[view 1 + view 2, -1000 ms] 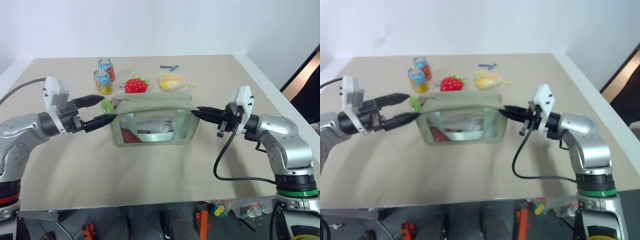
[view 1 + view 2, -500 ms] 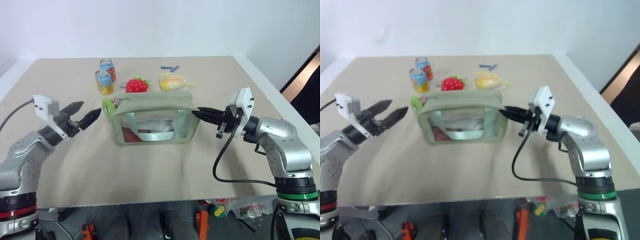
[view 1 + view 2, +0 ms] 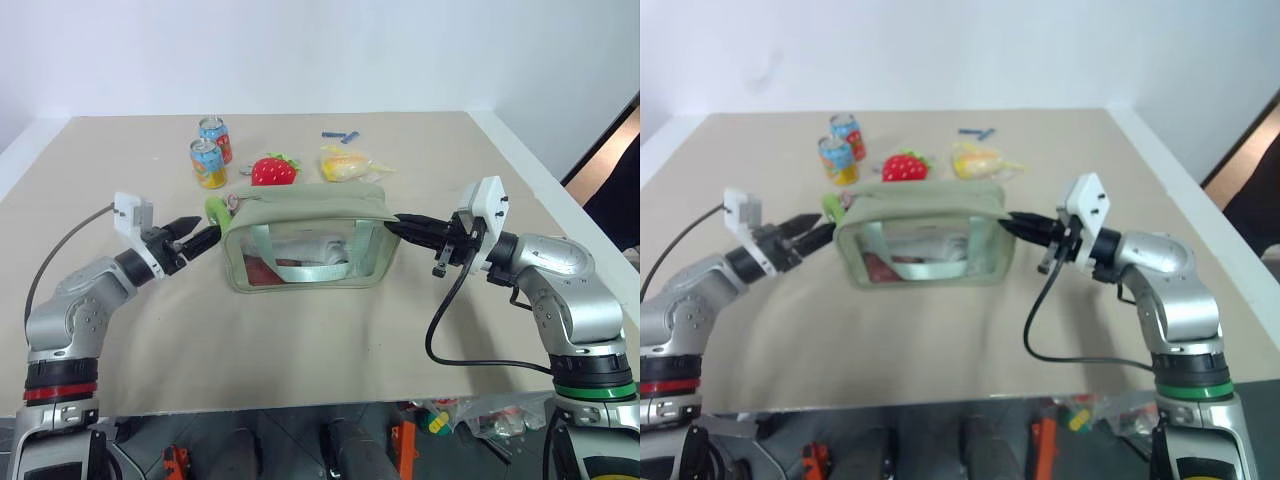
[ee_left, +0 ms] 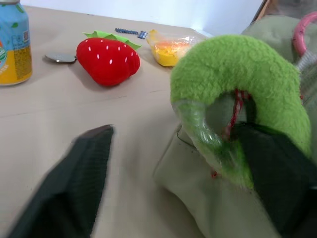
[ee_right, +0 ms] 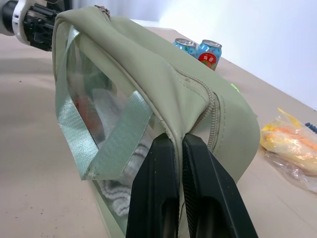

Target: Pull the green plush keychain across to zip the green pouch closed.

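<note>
The green pouch (image 3: pixel 305 238) stands mid-table with its clear window facing me, its top zipper (image 5: pixel 200 89) running along the fabric. The green plush keychain (image 3: pixel 215 208) hangs at the pouch's left end. My left gripper (image 3: pixel 205 231) is open just left of it and slightly below; in the left wrist view the fuzzy keychain ring (image 4: pixel 233 84) sits in front of one finger (image 4: pixel 280 178) while the other finger (image 4: pixel 74 183) stands well apart. My right gripper (image 3: pixel 400 224) is shut on the pouch's right end, pinching the fabric (image 5: pixel 177 141).
Behind the pouch are two drink cans (image 3: pixel 209 153), a red plush strawberry (image 3: pixel 273 170), a yellow packet (image 3: pixel 345 163) and a small blue item (image 3: pixel 338 135). Bare tabletop (image 3: pixel 300 340) lies in front of the pouch.
The left gripper drew back to the left from the keychain, then came in again lower, with its jaws narrower than before. The right gripper and pouch stayed put.
</note>
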### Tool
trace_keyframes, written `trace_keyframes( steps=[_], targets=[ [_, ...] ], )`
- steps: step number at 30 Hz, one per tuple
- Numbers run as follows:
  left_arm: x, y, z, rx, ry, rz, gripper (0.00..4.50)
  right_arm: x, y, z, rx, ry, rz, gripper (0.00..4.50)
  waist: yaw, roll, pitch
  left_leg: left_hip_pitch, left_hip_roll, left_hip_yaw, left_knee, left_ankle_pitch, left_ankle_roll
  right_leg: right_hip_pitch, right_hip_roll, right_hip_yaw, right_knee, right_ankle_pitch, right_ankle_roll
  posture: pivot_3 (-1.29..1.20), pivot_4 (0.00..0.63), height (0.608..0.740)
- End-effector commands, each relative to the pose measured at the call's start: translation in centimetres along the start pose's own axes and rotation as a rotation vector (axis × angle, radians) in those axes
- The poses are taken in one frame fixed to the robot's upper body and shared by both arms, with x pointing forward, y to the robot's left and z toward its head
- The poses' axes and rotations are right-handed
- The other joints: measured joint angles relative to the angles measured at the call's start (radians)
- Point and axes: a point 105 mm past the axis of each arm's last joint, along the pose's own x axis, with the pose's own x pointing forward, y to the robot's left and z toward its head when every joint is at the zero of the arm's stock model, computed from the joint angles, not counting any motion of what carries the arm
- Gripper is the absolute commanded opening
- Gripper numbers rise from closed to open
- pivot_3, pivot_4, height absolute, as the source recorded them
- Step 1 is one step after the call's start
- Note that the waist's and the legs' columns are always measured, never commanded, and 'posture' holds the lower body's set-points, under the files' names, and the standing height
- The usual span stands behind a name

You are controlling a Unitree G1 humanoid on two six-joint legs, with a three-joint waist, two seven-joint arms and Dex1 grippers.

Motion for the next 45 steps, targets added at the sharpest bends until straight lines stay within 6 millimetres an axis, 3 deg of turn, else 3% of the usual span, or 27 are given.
trace_keyframes(
  steps=[1, 9, 14, 17, 20, 25, 27, 31, 35, 45],
  targets=[
    [0.2, -0.2, 1.5, 0.048, -0.048, -0.017, 2.73, -0.3, -0.1, 0.5, -0.037, -0.006, 0.000, 0.00, -0.001, 0.000, 0.000, 0.000, 0.000, 0.000, 0.000, 0.000, 0.000, 0.000, 0.000, 0.000, 0.000, 0.000, 0.000, 0.00, 0.150, 0.740],
    [0.6, -0.1, 2.6, 0.055, -0.100, -0.018, 0.03, -0.6, -0.2, 0.3, -0.042, 0.005, -0.004, 0.00, 0.000, 0.000, 0.000, 0.000, 0.000, 0.000, 0.000, 0.000, 0.000, 0.000, 0.000, 0.000, 0.000, 0.001, 0.001, 0.00, 0.150, 0.740],
    [1.0, -2.7, 5.7, 0.140, -0.138, -0.128, 0.03, -0.6, -0.3, 0.4, -0.043, 0.006, -0.003, 0.00, 0.001, 0.000, 0.000, 0.000, 0.000, 0.000, 0.000, 0.000, 0.000, 0.000, 0.000, 0.000, 0.000, 0.001, 0.001, 0.00, 0.150, 0.740],
    [2.0, -5.6, 9.0, 0.192, -0.185, -0.238, 0.03, -0.7, -0.4, 0.5, -0.047, 0.009, -0.004, 0.00, 0.003, -0.001, 0.000, -0.001, 0.000, 0.000, 0.000, 0.000, 0.000, 0.000, 0.000, 0.000, 0.000, 0.001, 0.001, 0.00, 0.150, 0.740],
    [3.1, -8.1, 10.4, 0.238, -0.187, -0.327, 0.03, -0.7, -0.5, 0.6, -0.054, 0.014, 0.000, 0.00, 0.003, -0.001, 0.000, -0.001, -0.001, -0.001, 0.000, 0.000, 0.000, 0.000, 0.000, 0.000, 0.000, 0.001, 0.002, 0.00, 0.150, 0.740],
    [5.1, -10.9, 10.0, 0.309, -0.129, -0.420, 0.03, -0.5, -0.6, 0.6, -0.054, 0.012, 0.001, 0.00, 0.001, 0.000, 0.000, 0.000, -0.001, 0.000, 0.000, 0.000, 0.000, 0.001, -0.001, 0.001, -0.001, 0.001, 0.002, 0.00, 0.150, 0.740],
    [5.9, -11.8, 8.6, 0.320, -0.068, -0.452, 0.03, -0.5, -0.7, 0.6, -0.053, 0.011, 0.001, 0.00, 0.001, 0.000, 0.000, 0.000, -0.001, 0.000, 0.000, 0.000, 0.000, 0.001, 0.000, 0.001, -0.001, 0.001, 0.002, 0.00, 0.150, 0.740],
    [6.6, -11.5, 6.5, 0.348, 0.043, -0.443, 0.03, -0.5, -0.7, 0.6, -0.053, 0.009, -0.001, 0.00, 0.002, 0.000, 0.000, 0.000, -0.001, -0.001, 0.000, 0.000, 0.000, 0.001, 0.000, 0.000, -0.001, 0.001, 0.002, 0.00, 0.150, 0.740],
    [6.4, -10.9, 6.6, 0.362, 0.068, -0.426, 0.03, -0.5, -0.7, 0.4, -0.053, 0.009, -0.002, 0.00, 0.003, 0.000, 0.000, 0.000, -0.001, -0.001, 0.000, 0.000, 0.000, 0.001, 0.000, 0.001, -0.001, 0.001, 0.002, 0.00, 0.150, 0.740],
    [4.4, -10.4, 9.4, 0.468, 0.088, -0.452, 3.33, -0.5, -0.7, 0.2, -0.058, 0.004, 0.006, 0.00, 0.001, 0.000, 0.000, 0.000, -0.001, -0.001, 0.000, 0.000, 0.000, 0.001, 0.000, 0.000, -0.001, 0.001, 0.002, 0.00, 0.150, 0.740]
  ],
)
